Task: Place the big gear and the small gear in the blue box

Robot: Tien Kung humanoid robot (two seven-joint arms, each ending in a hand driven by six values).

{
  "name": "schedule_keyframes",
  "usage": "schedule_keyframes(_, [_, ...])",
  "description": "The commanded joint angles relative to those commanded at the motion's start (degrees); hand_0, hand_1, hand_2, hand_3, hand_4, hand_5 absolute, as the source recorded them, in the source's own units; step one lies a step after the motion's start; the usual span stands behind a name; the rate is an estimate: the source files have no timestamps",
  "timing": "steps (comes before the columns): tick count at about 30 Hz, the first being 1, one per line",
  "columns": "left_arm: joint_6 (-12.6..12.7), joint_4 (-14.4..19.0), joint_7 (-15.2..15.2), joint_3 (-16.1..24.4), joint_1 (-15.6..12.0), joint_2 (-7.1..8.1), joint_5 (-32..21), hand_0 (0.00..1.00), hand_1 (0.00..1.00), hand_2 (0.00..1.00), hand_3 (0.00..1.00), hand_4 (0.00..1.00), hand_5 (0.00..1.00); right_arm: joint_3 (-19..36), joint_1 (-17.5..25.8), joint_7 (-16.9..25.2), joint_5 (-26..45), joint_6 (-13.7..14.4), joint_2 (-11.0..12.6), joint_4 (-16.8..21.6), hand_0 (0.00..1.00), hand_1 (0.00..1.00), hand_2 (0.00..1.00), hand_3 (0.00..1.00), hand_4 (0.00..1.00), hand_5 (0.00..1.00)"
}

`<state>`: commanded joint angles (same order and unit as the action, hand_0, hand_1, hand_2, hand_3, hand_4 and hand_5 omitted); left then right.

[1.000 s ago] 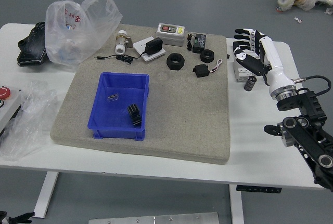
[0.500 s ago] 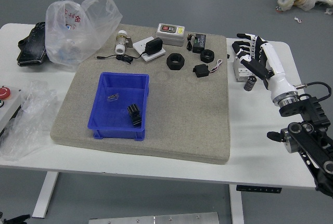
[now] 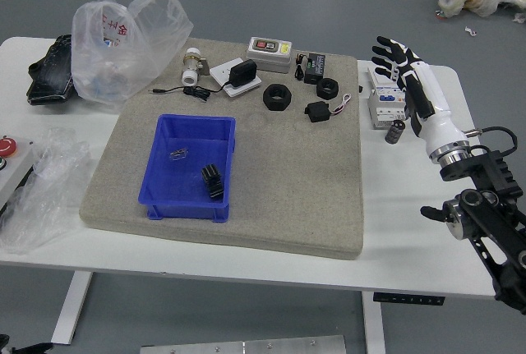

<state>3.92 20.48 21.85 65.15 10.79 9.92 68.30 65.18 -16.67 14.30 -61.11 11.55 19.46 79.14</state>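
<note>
Blue plastic open-topped box, on the grey felt mat on the white counter: holds one small black toothed gear near its front right corner, plus a small clear item beside it, too small to identify.

Black hexagonal ring part and black round ring part: both on the mat near its far edge, well apart from the box. Whether either is the big gear cannot be told; no teeth show.

Right hand, white and black, five fingers: over the counter's right side, above a white block-shaped device. Over the past second it has turned from a palm-down, loosely curled pose to an upright one, fingers spread, holding nothing.

Left hand: partly in view at the bottom left corner.

Judgement: one gear lies where the task wants it; the hand's change reads as an empty-handed repositioning, and no gear has shifted.
</note>
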Motion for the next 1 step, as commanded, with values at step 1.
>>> schedule_keyframes(1, [0.05,0.01,0.0,-0.02,-0.01,0.02,-0.11,0.612,0.584,0.523,0.617,0.694,0.41,0.0,0.0,0.24,0.74,-0.3,-0.02,0.02,0.949,0.907,0.924,0.947,0.998,0.998])
